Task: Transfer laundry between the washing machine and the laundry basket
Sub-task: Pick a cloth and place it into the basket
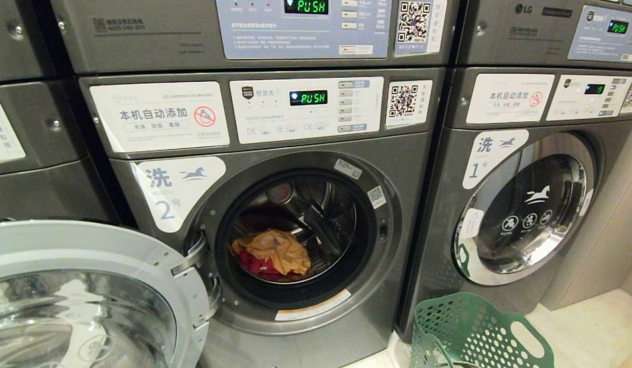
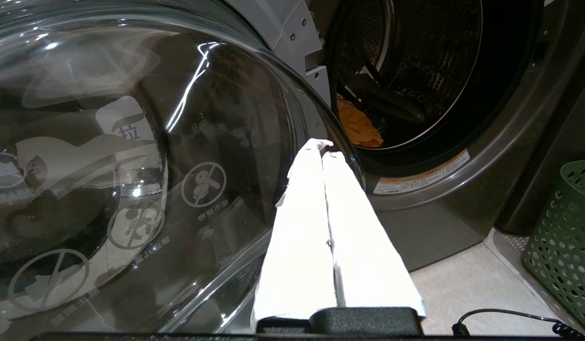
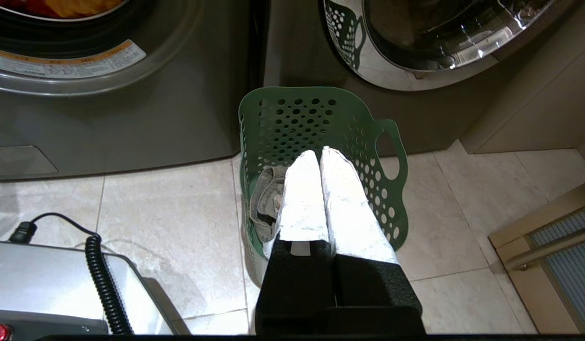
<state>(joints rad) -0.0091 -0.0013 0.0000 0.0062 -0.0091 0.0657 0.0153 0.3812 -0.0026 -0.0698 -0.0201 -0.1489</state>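
The grey washing machine (image 1: 398, 168) marked 2 stands with its round door (image 1: 86, 296) swung open to the left. Orange laundry (image 1: 275, 250) lies on red laundry (image 1: 252, 266) in the drum. The green laundry basket (image 1: 474, 332) sits on the floor to the machine's right, with a grey garment (image 3: 266, 201) inside. My right gripper (image 3: 320, 152) hangs above the basket, shut and empty. My left gripper (image 2: 324, 147) is shut and empty beside the open door's glass (image 2: 131, 166), short of the drum opening. Neither arm shows in the head view.
A second washer (image 1: 525, 214) with its door closed stands on the right, close behind the basket. A beige wall panel (image 1: 602, 245) lies further right. My own base (image 3: 51, 284) with a coiled black cable (image 3: 101, 279) sits on the tiled floor (image 3: 179, 213).
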